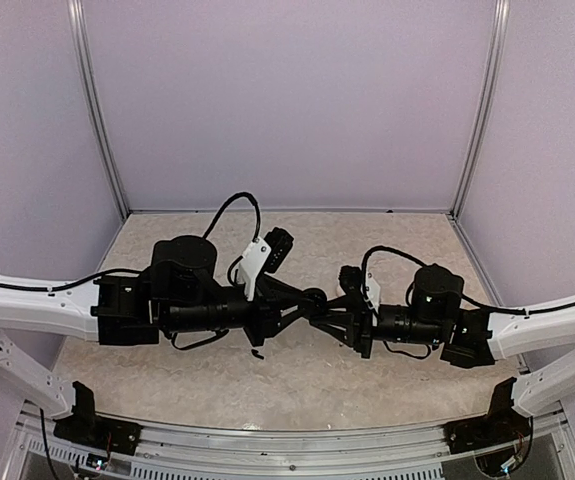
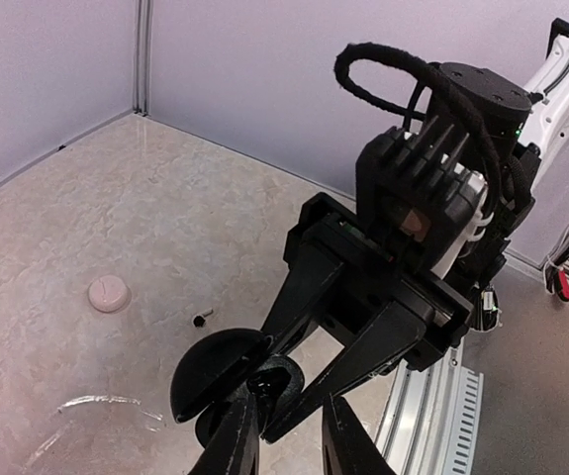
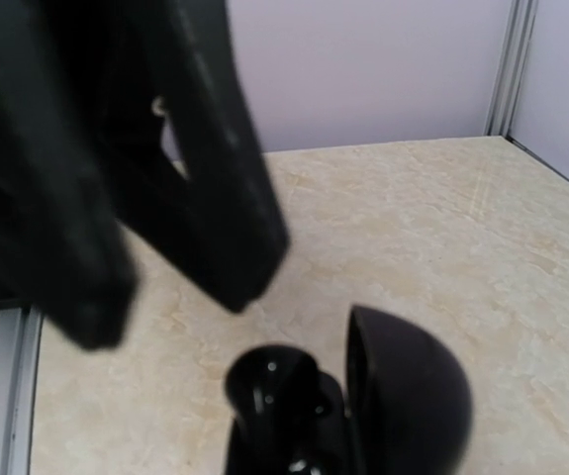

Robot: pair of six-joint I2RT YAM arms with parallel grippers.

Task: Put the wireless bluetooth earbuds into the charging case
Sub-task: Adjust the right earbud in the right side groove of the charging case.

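Note:
The black round charging case (image 2: 269, 381) hangs above the table with its domed lid (image 2: 215, 368) flipped open. My right gripper (image 2: 272, 388) reaches in from the upper right and is shut on the case's base. My left gripper (image 2: 289, 440) is open, its left finger (image 2: 233, 443) against the case and the right finger apart. One tiny black earbud (image 2: 202, 319) lies on the table beyond the case. In the right wrist view the open case (image 3: 274, 391) and its lid (image 3: 408, 396) fill the bottom, and my own fingers are hidden. In the top view both grippers meet at the case (image 1: 314, 299).
A pale round puck (image 2: 109, 293) lies on the beige table (image 2: 165, 218) left of the earbud. A clear curved rim (image 2: 96, 406) shows at the lower left. The left gripper's blurred fingers (image 3: 225, 198) crowd the right wrist view. Lilac walls enclose the table; a metal rail (image 2: 418, 416) runs along the near edge.

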